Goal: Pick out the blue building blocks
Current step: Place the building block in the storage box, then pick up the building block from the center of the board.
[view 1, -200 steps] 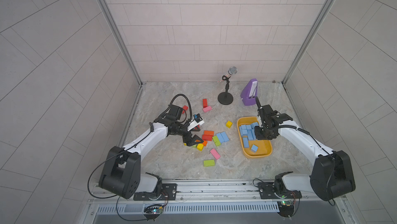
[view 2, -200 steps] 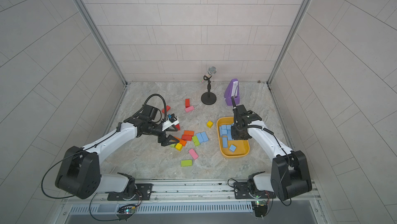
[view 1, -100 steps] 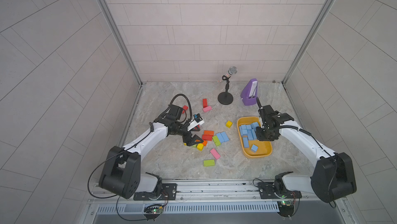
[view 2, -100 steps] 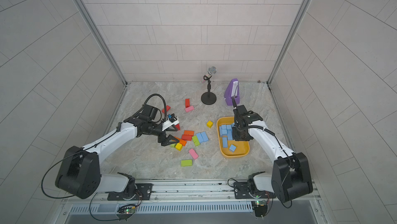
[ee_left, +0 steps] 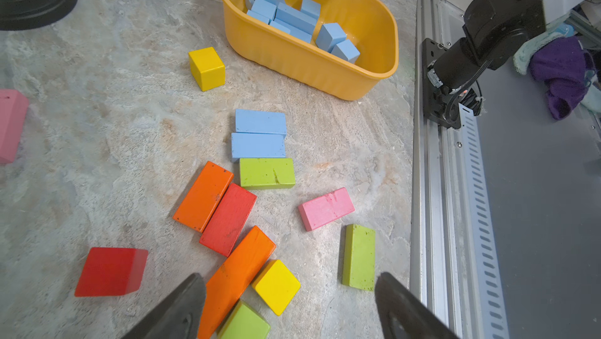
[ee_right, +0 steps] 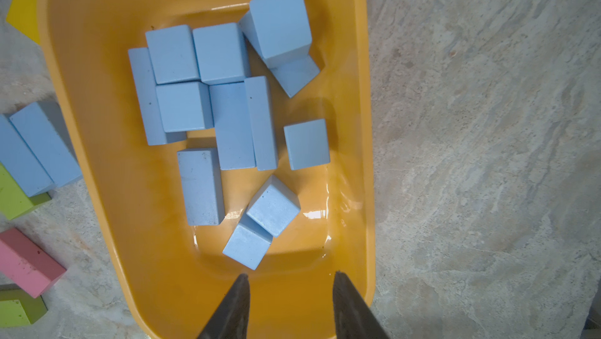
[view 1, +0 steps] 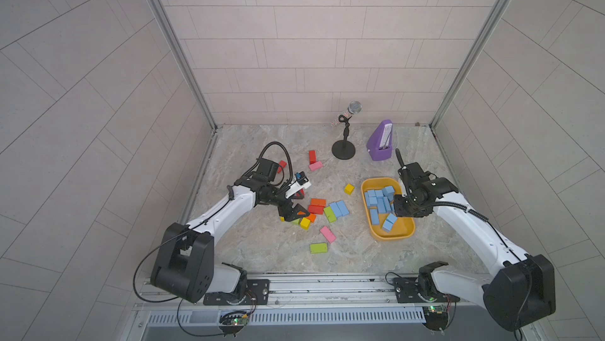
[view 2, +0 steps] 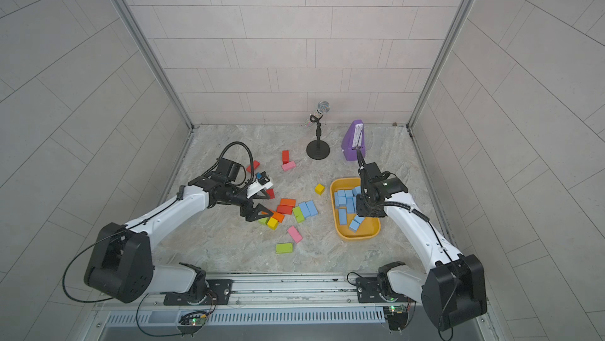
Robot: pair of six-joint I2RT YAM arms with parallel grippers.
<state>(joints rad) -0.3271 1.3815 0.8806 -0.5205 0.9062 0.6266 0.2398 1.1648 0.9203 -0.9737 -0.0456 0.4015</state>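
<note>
Starting nearest the rail, a green brick (view 1: 318,248) lies alone on the marble-patterned tabletop (view 1: 262,257), well short of the left jaws. A pink brick (view 1: 327,234) sits a little closer to them.

The left jaws stand wide apart and grip nothing, hanging over the mixed heap. In the left wrist view an orange brick (ee_left: 237,272) and a yellow cube (ee_left: 276,287) lie on the tabletop within the span of the two dark fingers (ee_left: 182,308). Just ahead of these jaws are a red brick (ee_left: 229,220), a second orange brick (ee_left: 203,196) and a green one (ee_left: 266,173). Past the green one, two blue building blocks (ee_left: 258,146) lie flat on the tabletop, side by side and touching, outside the tray.

The right jaws are parted only narrowly, with nothing between them, above one rounded end of the yellow tray (ee_right: 97,61). Ahead of them, inside the tray, lie about a dozen more blue building blocks (ee_right: 232,126), both cubes and longer bricks. Several touch, and a few lean on their neighbours.

Farther beyond the left jaws sits a lone yellow cube (view 1: 349,189), then a red brick (view 1: 312,156) touching a pink one (view 1: 315,166). Near the back wall, well beyond the right jaws, stand a microphone on a black stand (view 1: 343,153) and a purple metronome (view 1: 381,141).
</note>
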